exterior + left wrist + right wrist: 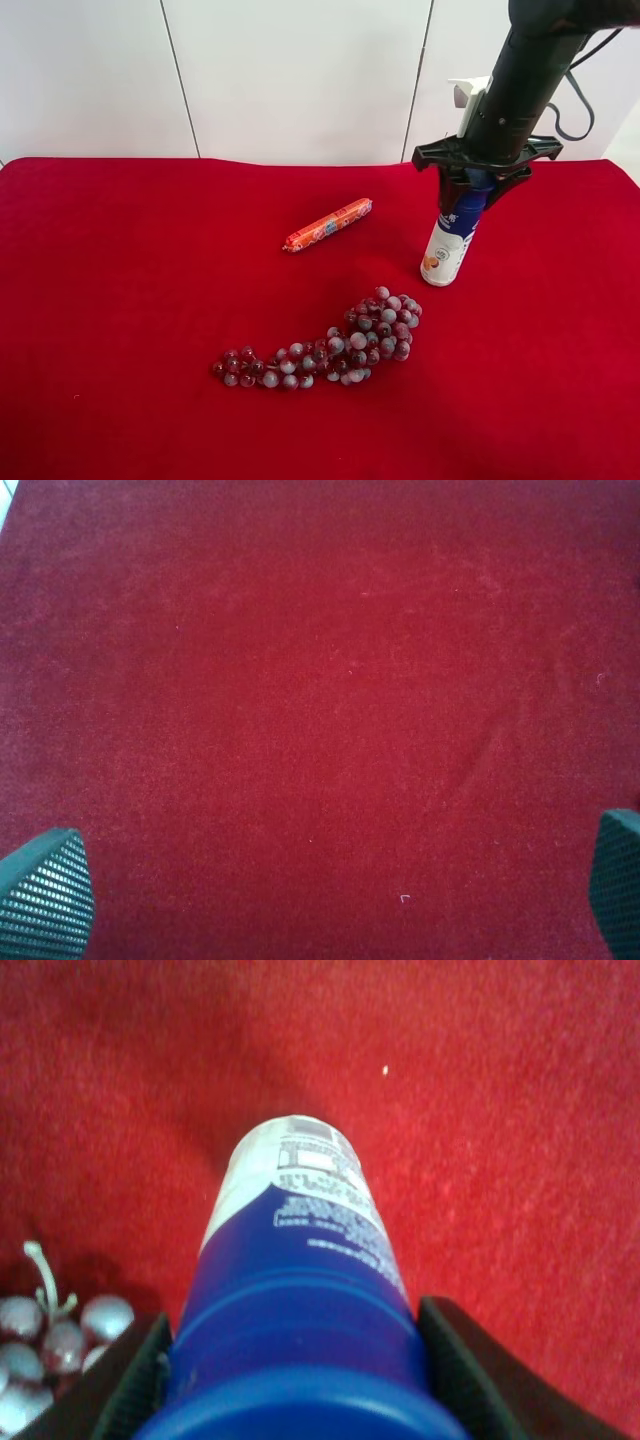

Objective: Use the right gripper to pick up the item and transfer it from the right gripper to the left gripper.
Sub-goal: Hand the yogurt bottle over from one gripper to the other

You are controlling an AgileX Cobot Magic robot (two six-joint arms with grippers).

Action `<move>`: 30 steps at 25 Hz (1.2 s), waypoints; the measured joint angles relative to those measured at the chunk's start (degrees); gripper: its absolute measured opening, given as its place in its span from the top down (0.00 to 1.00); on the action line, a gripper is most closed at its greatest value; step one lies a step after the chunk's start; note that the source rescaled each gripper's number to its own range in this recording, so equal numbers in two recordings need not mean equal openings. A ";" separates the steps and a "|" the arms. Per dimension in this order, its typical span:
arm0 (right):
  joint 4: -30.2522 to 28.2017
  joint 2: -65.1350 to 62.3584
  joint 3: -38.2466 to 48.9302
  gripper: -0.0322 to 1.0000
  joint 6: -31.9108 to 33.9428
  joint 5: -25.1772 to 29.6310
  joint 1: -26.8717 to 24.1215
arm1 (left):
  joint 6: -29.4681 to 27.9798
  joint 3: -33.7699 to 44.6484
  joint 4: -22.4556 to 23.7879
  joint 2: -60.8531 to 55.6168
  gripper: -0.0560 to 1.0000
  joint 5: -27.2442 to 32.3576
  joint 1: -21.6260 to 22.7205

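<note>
The item, a white bottle (452, 245) with a dark blue cap and blue upper label, stands slightly tilted on the red cloth (120, 300) at the exterior high view's right. My right gripper (474, 197), a black claw with a wide crossbar, comes down from above and is shut on the bottle's blue top. In the right wrist view the bottle (300, 1260) fills the space between the two fingers of the gripper (292, 1340), which touch it on both sides. My left gripper (330, 890) is open and empty over bare red cloth; it is out of the exterior high view.
An orange sausage stick (328, 224) lies left of the bottle. A bunch of red-grey grapes (330, 345) lies in front of it, close to the bottle's base, and shows in the right wrist view (50, 1330). A white wall stands behind the table.
</note>
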 joint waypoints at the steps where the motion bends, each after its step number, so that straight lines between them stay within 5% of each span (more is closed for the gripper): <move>1: 0.07 -0.65 -0.63 0.96 0.00 1.11 0.00 | 0.00 0.00 0.00 0.00 0.00 0.00 0.00; 18: 7.46 -16.84 -2.65 0.96 -2.29 6.79 0.89 | 0.20 0.00 -0.14 0.00 0.00 0.00 0.00; 25: 8.00 -18.00 -2.65 0.96 -3.10 6.64 9.82 | 9.43 -0.43 -7.86 6.09 0.00 0.37 -0.38; 30: 10.73 -18.00 -2.65 0.96 -3.10 4.27 17.24 | 15.80 -3.08 -12.58 12.30 0.00 0.77 -5.46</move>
